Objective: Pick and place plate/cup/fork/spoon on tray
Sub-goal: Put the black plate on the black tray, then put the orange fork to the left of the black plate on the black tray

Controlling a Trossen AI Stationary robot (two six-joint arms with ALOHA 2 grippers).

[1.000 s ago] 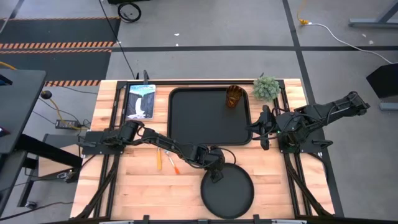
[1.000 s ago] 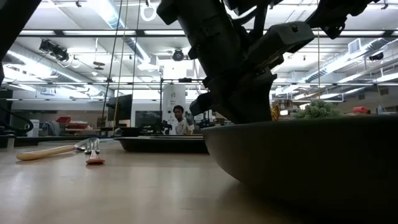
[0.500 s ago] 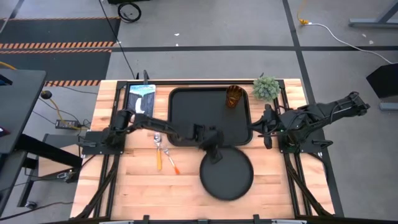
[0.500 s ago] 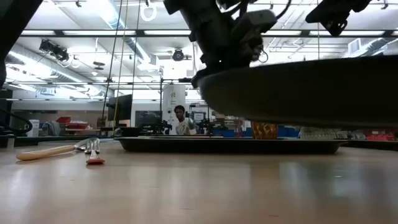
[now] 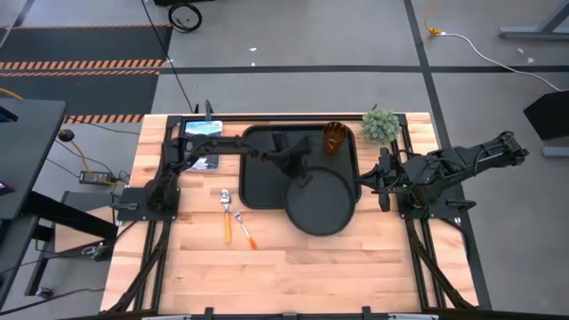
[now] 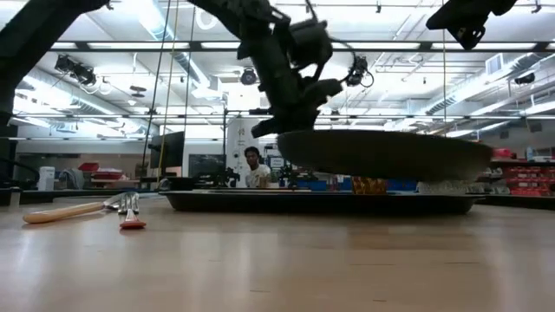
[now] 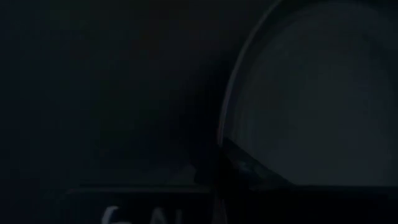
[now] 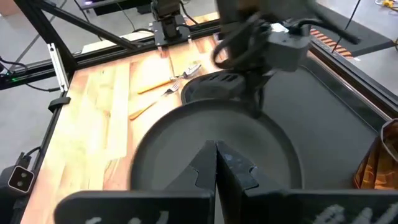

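Note:
My left gripper (image 5: 302,175) is shut on the round black plate (image 5: 324,204), which hangs above the near right part of the black tray (image 5: 262,169); the low view shows the plate (image 6: 386,154) clear of the tray (image 6: 217,201). The amber cup (image 5: 334,138) stands upright in the tray's far right corner. The spoon (image 5: 226,213) and fork (image 5: 244,230) lie flat on the wood left of the tray. My right gripper (image 8: 216,165) is shut and empty at the tray's right edge. My left gripper holds the plate by its rim (image 8: 252,112) on the plate's far left side. The fingers (image 8: 258,102) come from above, pointing down. The plate is lifted clear of the tray, nearly level, and reaches out from the fingers toward the table's near right.
A small green potted plant (image 5: 380,125) stands beyond the tray's far right corner. A blue-and-white flat pack (image 5: 201,142) lies at the far left, partly under my left arm. Bare wood (image 5: 293,267) stretches along the near edge. A person (image 6: 251,166) shows far behind the table.
My left gripper has lifted the plate off the wood near the table's near edge and carried it up and toward the far edge. The plate is now clear of the table and hangs over the tray's near right part.

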